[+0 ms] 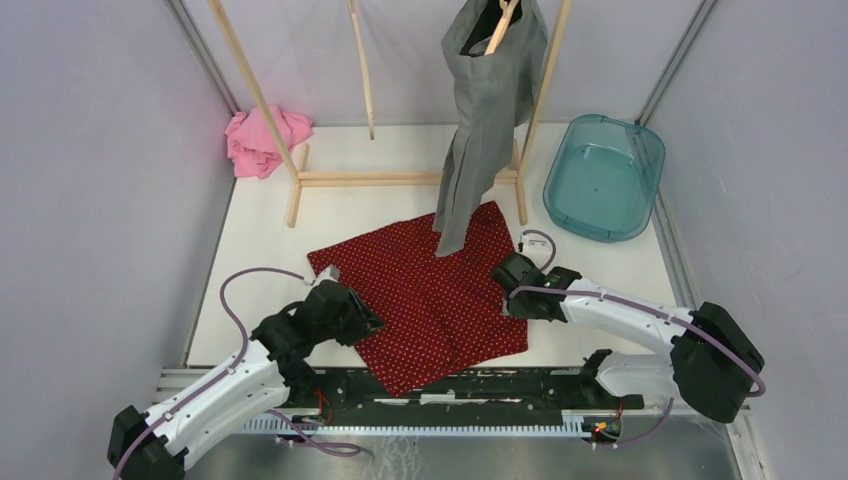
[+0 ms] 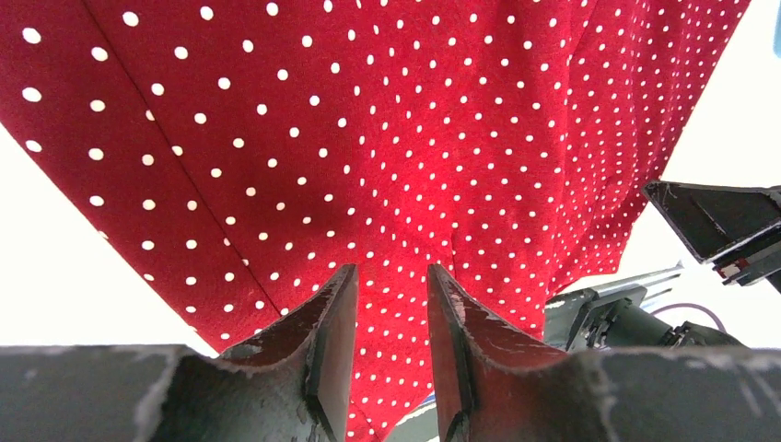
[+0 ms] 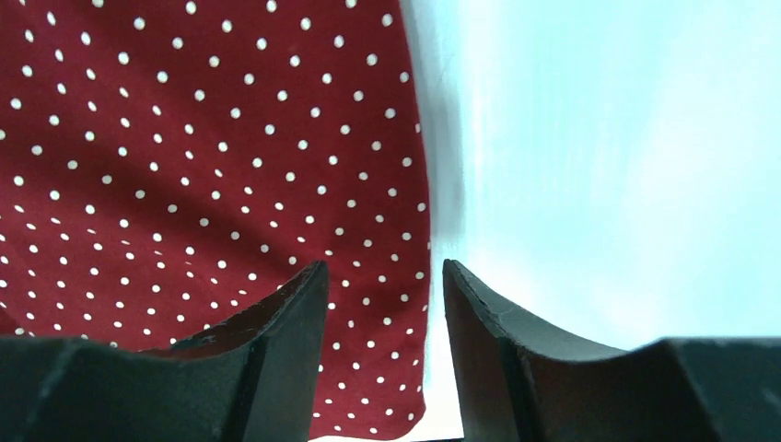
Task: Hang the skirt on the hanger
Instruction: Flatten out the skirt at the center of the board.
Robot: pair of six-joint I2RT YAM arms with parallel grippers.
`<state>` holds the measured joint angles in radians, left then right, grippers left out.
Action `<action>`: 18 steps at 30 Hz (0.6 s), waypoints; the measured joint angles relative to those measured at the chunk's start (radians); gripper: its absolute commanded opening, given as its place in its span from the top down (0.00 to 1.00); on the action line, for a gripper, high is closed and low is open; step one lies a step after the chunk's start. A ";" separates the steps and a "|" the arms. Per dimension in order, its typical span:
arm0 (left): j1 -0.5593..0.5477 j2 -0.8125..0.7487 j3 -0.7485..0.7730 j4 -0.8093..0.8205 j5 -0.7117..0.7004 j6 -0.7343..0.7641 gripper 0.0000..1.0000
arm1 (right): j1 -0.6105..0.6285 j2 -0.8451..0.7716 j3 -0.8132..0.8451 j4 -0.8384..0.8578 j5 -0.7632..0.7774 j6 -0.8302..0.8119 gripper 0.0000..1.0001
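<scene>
The red skirt with white dots lies flat on the white table. A wooden hanger hangs high at the back with a grey garment draped from it, its tip touching the skirt's far edge. My left gripper is open over the skirt's left edge; in the left wrist view the gripper has the skirt below its spread jaws. My right gripper is open at the skirt's right edge; in the right wrist view the gripper straddles the hem of the skirt.
A wooden clothes rack stands at the back. A pink cloth lies at the back left by a rack leg. A teal plastic tub sits at the back right. Grey walls close in both sides.
</scene>
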<state>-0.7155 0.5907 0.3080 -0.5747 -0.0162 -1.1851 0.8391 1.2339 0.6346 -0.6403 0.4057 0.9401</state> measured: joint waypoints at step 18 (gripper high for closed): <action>0.000 -0.059 0.034 -0.122 -0.071 -0.001 0.61 | 0.345 0.078 0.174 0.106 -0.268 -0.343 0.49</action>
<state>-0.7155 0.5320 0.3416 -0.6971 -0.0875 -1.1858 1.1839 1.3117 0.8085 -0.5346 0.1375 0.5972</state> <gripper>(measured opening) 0.400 0.523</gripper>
